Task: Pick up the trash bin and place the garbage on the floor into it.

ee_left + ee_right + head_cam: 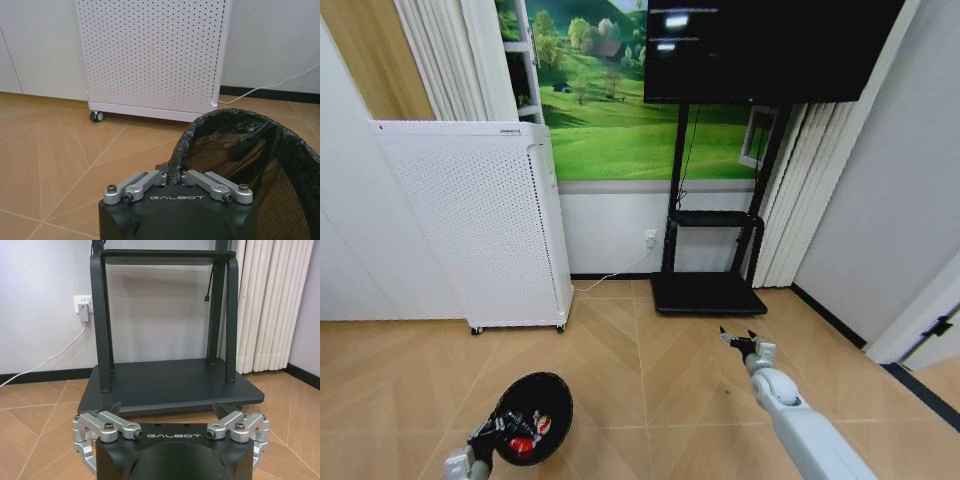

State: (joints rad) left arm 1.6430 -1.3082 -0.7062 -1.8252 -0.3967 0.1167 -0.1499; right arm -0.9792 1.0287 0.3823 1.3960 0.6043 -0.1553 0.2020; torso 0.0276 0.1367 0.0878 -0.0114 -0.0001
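Both hands: black housing w/ white GALBOT lettering, silver linkages, dark screws. Right hand (pixel 739 338) on white, segmented arm.

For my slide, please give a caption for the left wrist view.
Left gripper shut on the bin rim, before a white appliance.

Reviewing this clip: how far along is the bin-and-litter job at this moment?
Nearly finished, it seems. The left gripper is shut on the rim of the trash bin, and red-and-white garbage lies inside it. The floor in view shows no loose litter. The right gripper is open, holding nothing, near the TV stand base.
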